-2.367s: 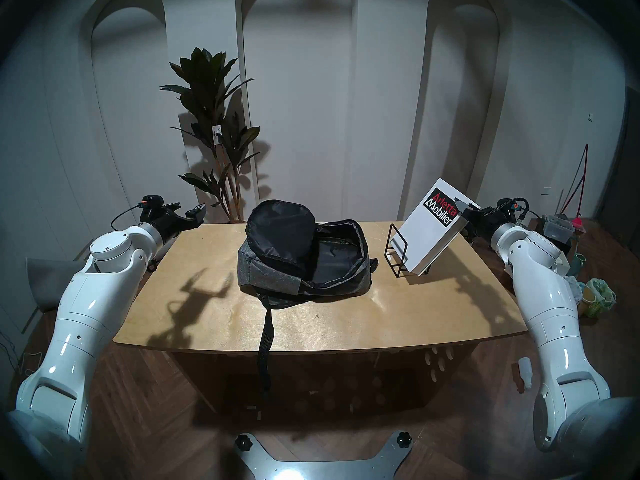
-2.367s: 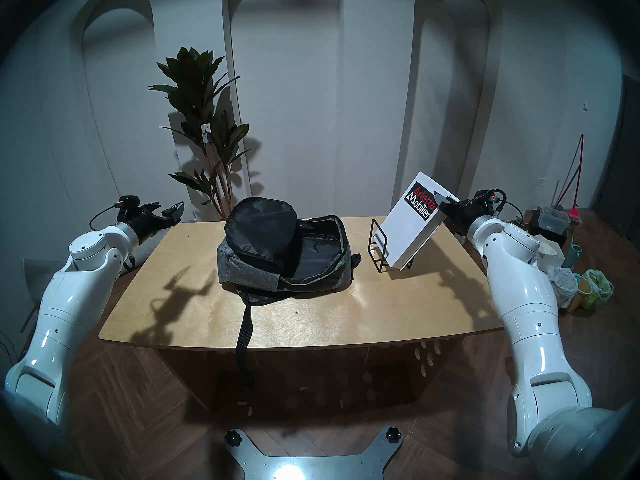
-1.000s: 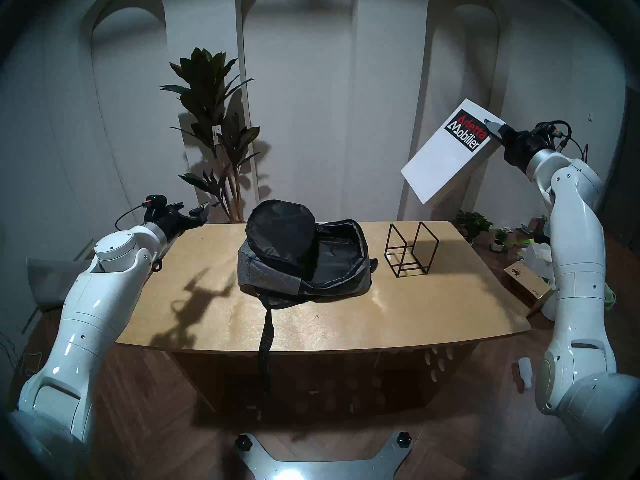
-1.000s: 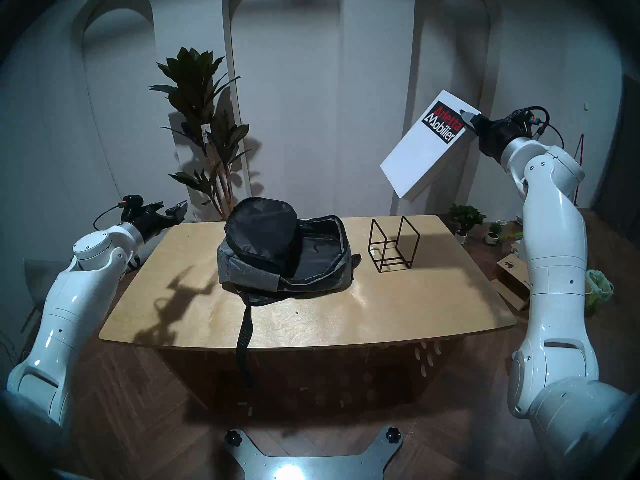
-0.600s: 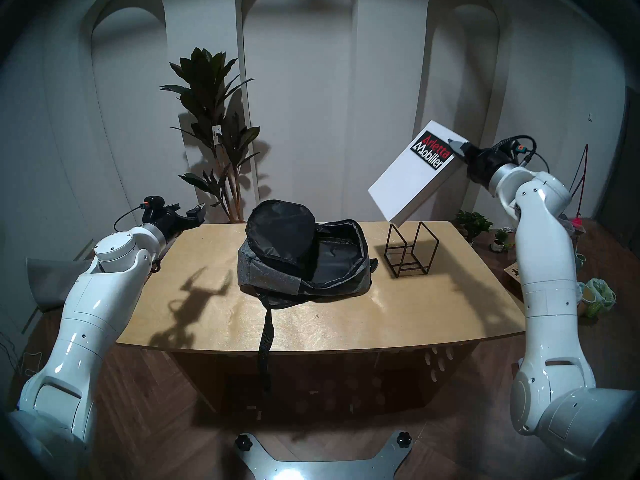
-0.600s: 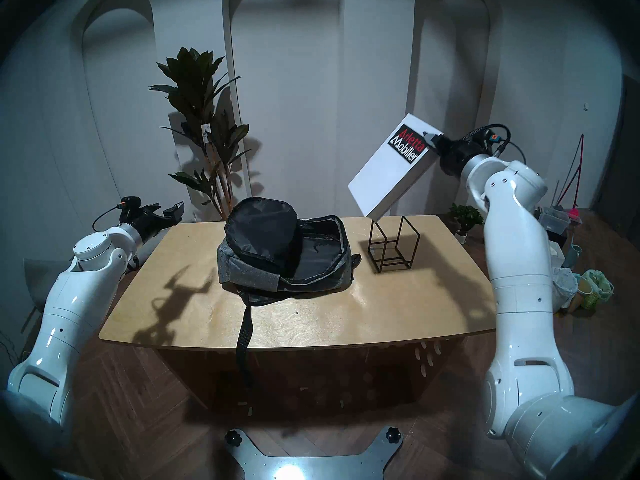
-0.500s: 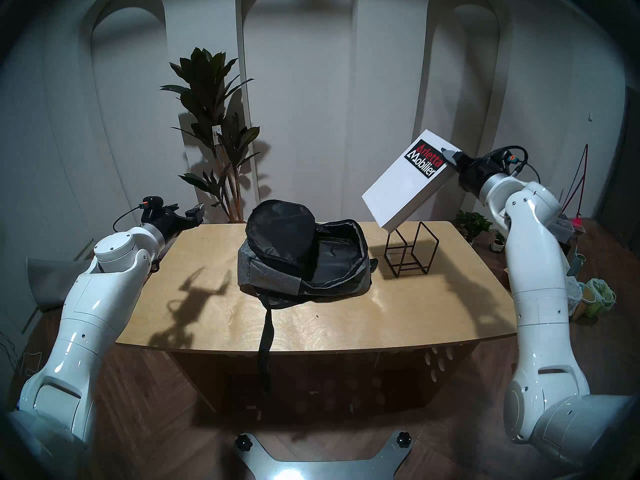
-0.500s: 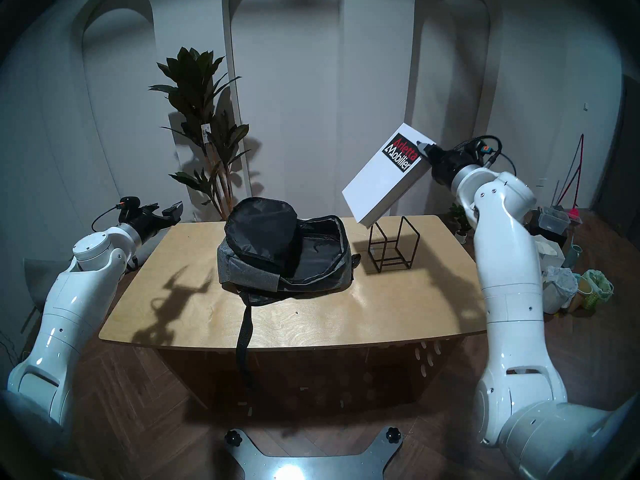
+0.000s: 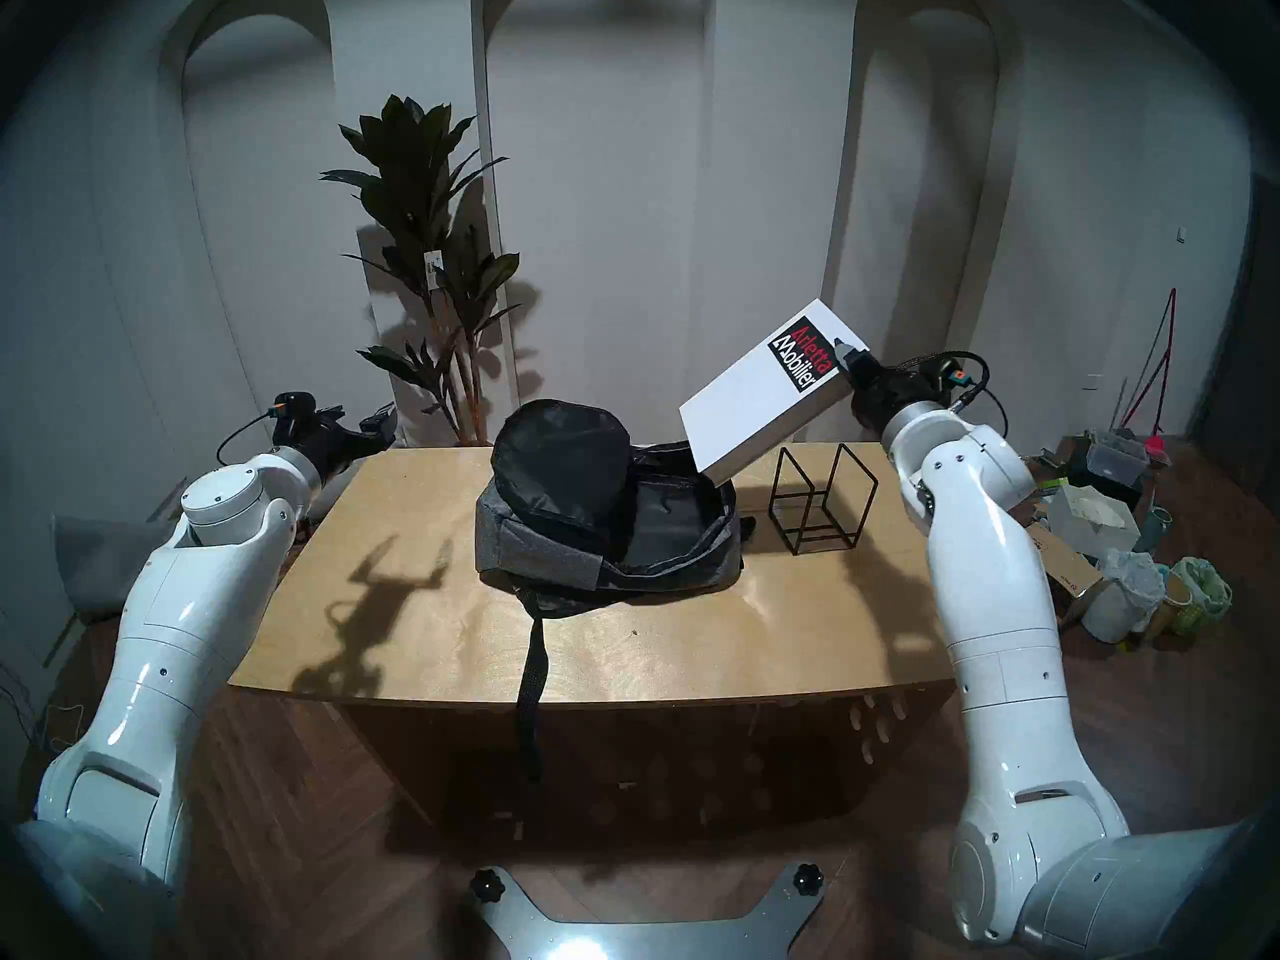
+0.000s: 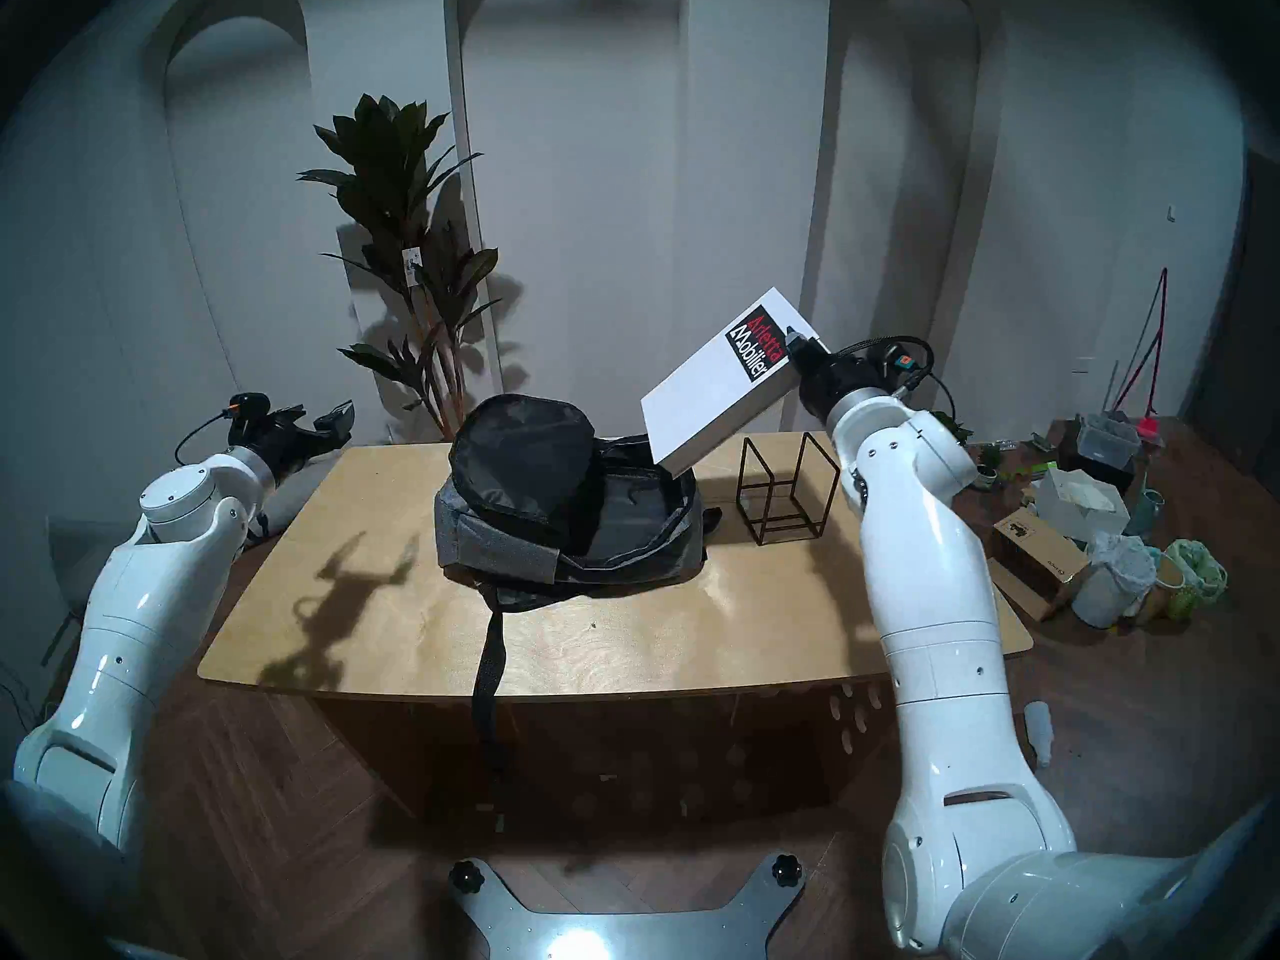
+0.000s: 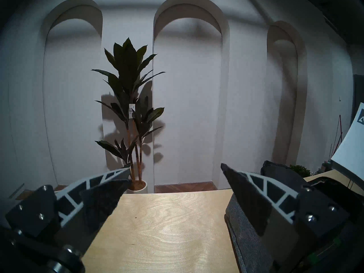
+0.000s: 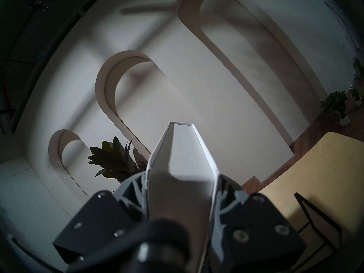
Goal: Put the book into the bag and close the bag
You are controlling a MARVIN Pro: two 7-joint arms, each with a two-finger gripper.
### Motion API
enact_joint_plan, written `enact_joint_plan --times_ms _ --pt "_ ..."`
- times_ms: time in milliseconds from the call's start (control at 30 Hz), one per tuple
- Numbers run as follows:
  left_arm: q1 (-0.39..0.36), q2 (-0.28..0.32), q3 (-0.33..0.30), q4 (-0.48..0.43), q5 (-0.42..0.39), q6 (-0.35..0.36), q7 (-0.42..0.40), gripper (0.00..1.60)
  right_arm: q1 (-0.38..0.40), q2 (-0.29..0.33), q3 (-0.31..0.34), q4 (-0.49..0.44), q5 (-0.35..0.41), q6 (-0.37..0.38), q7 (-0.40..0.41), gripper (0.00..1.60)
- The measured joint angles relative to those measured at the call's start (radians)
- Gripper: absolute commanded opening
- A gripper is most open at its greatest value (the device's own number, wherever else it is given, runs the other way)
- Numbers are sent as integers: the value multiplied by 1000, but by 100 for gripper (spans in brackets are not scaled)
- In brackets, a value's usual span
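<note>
Operator: Right gripper [image 9: 846, 363] carried the book [image 9: 755, 397] off the wire rack [image 9: 821, 498], pinched at its labelled end; low corner hung over the bag [image 9: 609, 522] mouth's rack side.

Inspector: Left gripper [image 11: 175, 171]?

Operator: Spread, idle, far side of the bag. Insertion looked next; zip undone.

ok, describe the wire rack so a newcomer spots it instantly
On the wooden table, look to the robot's right of the grey backpack. The wire rack stands there: a bare black frame of thin rods, see-through and empty, unlike the solid fabric bag beside it.
</note>
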Motion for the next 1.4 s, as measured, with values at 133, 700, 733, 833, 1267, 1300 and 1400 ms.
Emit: enact_joint_plan --times_ms 133,700,733,833,1267,1300,1400 --pt "3 0 -5 1 -4 -7 -1 160 -4 -17 -26 19 -22 -31 -3 0" --pt "14 6 -16 7 -11 -18 -10 160 -22 -56 -88 95 -30 -63 17 0" --pt "15 7 -16 8 -12 -19 -12 160 -23 -59 -92 98 -27 -62 18 0" --pt "15 8 -17 10 -13 -20 -17 160 -25 -66 -103 112 -20 -61 19 0" --pt "18 13 -24 13 -18 -20 -20 160 -16 -97 -139 218 -3 -61 -4 0" --pt "18 13 -24 14 -18 -20 -20 160 -14 -99 -140 220 -1 -60 -5 0" --pt "17 13 -24 20 -18 -20 -19 160 -8 -106 -146 225 8 -56 -9 0"
